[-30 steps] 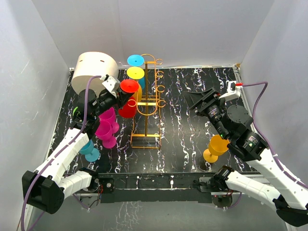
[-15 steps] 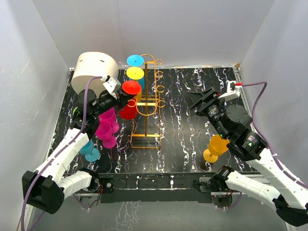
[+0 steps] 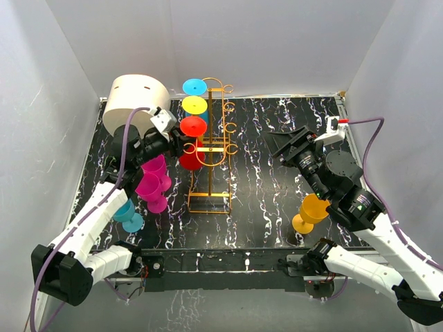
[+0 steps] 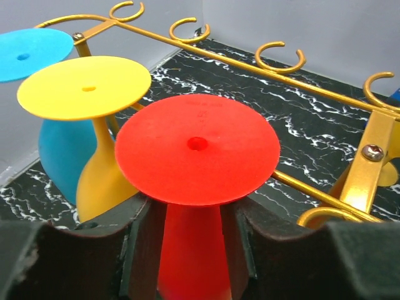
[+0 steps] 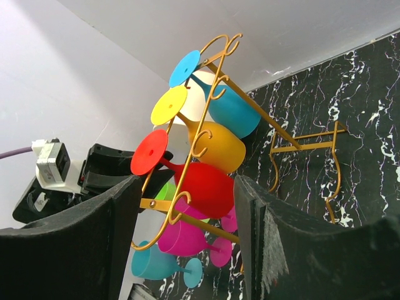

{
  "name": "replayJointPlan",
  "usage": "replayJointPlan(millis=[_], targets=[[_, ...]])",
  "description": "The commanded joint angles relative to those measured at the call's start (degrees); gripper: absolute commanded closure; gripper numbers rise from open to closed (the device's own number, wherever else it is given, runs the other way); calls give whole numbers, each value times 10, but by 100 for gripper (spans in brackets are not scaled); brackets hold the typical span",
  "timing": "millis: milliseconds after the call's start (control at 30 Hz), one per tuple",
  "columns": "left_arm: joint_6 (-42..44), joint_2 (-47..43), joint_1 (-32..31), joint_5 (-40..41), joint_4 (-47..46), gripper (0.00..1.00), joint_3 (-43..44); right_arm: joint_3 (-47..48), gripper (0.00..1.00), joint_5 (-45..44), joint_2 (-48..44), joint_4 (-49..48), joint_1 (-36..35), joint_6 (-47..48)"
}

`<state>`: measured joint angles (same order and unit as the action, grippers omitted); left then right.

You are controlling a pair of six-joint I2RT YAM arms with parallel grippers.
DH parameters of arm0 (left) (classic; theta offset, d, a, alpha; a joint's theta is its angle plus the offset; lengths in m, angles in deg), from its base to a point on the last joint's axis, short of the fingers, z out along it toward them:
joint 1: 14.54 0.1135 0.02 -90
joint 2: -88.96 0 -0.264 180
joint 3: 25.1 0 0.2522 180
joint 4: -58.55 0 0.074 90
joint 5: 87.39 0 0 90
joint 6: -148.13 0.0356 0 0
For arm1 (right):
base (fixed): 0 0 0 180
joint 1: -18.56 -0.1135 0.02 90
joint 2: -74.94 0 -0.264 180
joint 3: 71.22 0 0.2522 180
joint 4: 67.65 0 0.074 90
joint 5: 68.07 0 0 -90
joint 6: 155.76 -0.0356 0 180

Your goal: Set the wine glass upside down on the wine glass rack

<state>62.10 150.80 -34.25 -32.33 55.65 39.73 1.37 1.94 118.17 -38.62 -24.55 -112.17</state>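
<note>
**Red glass at the gold rack**

The red plastic wine glass point(image 3: 191, 142) is upside down, with its flat round foot on top and its cup hanging below. It sits up in the air on the left side of the tall thin gold wire rack point(image 3: 210, 196). From the right wrist view its stem lies right at one of the curled hooks, but I cannot tell if the hook is holding it.

The left claw point(image 4: 190, 250) is opening around the red plastic wine glass. One black finger point(image 4: 140, 244) is on each side of the stem, just under the foot.

Two more glasses hang upside down on the same side of the rack, farther back. The yellow plastic glass point(image 3: 195, 105) is just behind the red one, and the bright blue plastic glass point(image 3: 195, 86) is behind that. Their three round feet make a row.

The rack stands on the black worktop with white streaks point(image 3: 263, 187). Left of the rack stand two pink plastic glasses point(image 3: 154, 183), close together. A teal plastic glass point(image 3: 128, 216) is near them, closer to the front edge. A big cream round tub point(image 3: 136, 104) sits in the far left corner.

The right claw point(image 3: 287, 144) hangs over the worktop, well apart from the rack on its right side. Its fingers are spread apart with nothing between them. An orange-yellow plastic glass point(image 3: 310, 211) stands upright near the right arm.
</note>
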Motion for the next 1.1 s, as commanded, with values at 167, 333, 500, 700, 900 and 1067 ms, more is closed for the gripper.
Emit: replayJointPlan(millis=[167,333,500,700,900,1067], targets=[[55,-42,3,51,101,47,33,-3,40,-11,-13,-2,-3,3],[61,-84,3,73,133,43,6,-8,37,-23,-16,14,-2,6],[53,-127,3,93,181,43,-9,-4,37,-51,-13,64,-2,10],[39,-184,4,156,226,41,-15,49,39,-130,12,242,-2,-41],[17,-245,3,256,207,36,-15,93,42,-214,50,522,-2,-198],[7,-265,4,315,182,31,3,84,45,-229,76,616,-3,-258]])
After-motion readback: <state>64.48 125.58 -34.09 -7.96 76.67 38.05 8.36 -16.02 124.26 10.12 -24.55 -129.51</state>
